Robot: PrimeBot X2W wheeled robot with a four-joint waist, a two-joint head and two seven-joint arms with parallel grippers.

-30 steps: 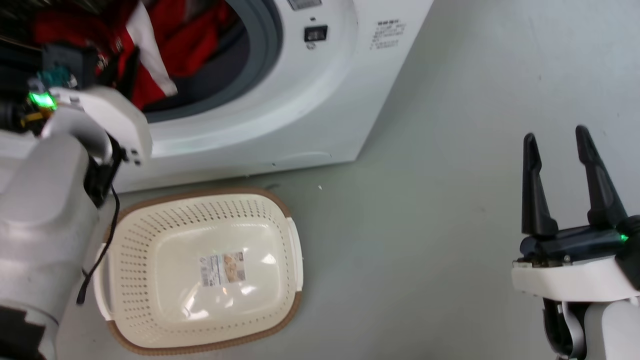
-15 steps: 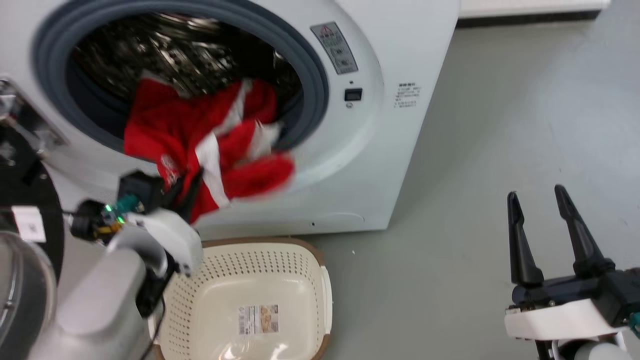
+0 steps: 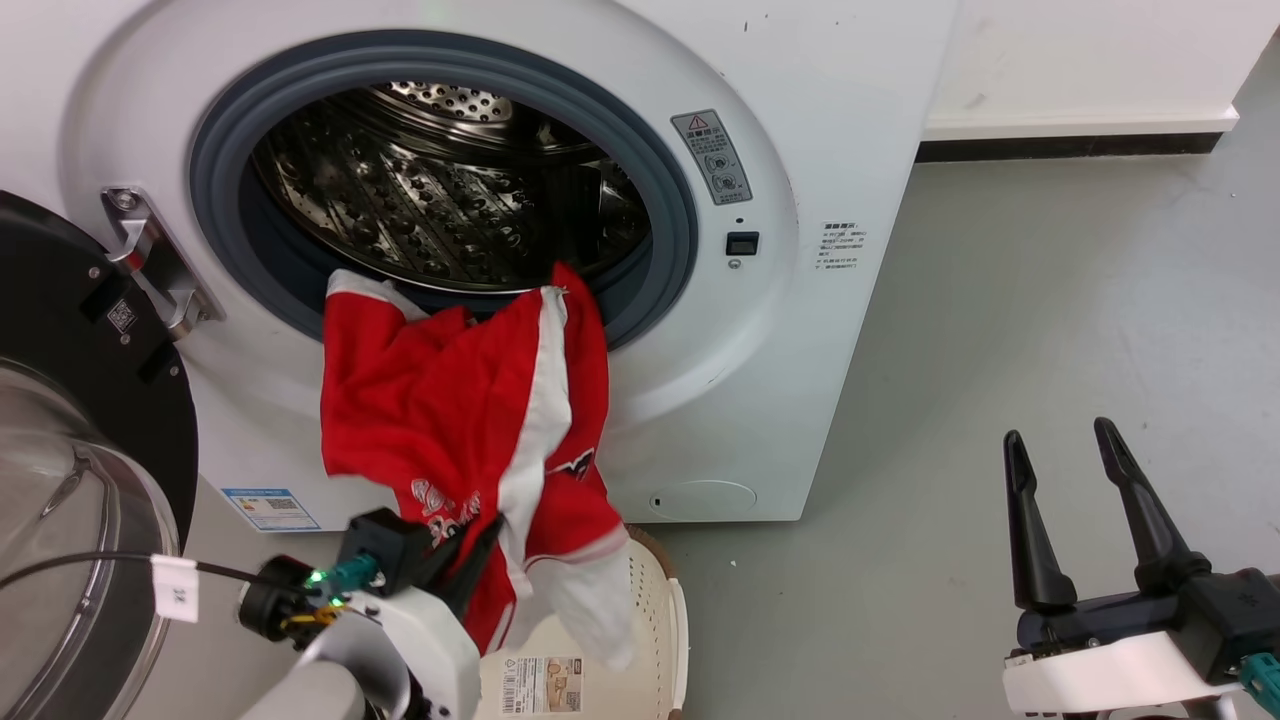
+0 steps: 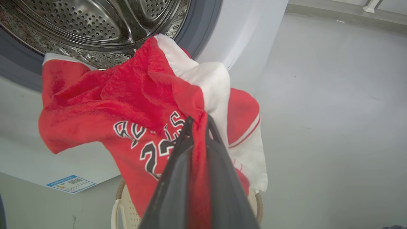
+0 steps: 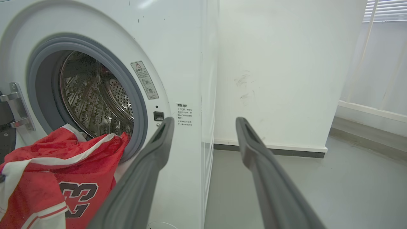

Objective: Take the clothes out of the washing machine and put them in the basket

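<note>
Red jersey [image 3: 440, 400] w/ white side panel and trim; black-and-white lettering and numerals on the front.

L arm: pale forearm [image 3: 330, 690] enters the head view at bottom left, wrist angled up toward the machine. The left gripper [image 4: 199, 121] has its two dark fingers pressed together on a fold of the jersey beside the white panel, w/ cloth pinched between them.

R arm: low at right. The right gripper [image 3: 1058, 435] has its fingers spread wide, tips pointing up the view, well apart from the jersey.

Jersey position: upper edge draped over the grey porthole rim of the washing machine [image 3: 800, 150], just at the mouth of the steel drum [image 3: 430, 200]; the rest hangs down the white front panel. Long axis approx. vertical, w/ the upper end at the porthole lip and the lower hem above the basket [image 3: 655, 620], which stands on the grey floor [image 3: 1000, 300] just in front of the machine. Whether the hem touches the basket cannot be told.

Glass door [image 3: 60, 400] stands swung open at left.
</note>
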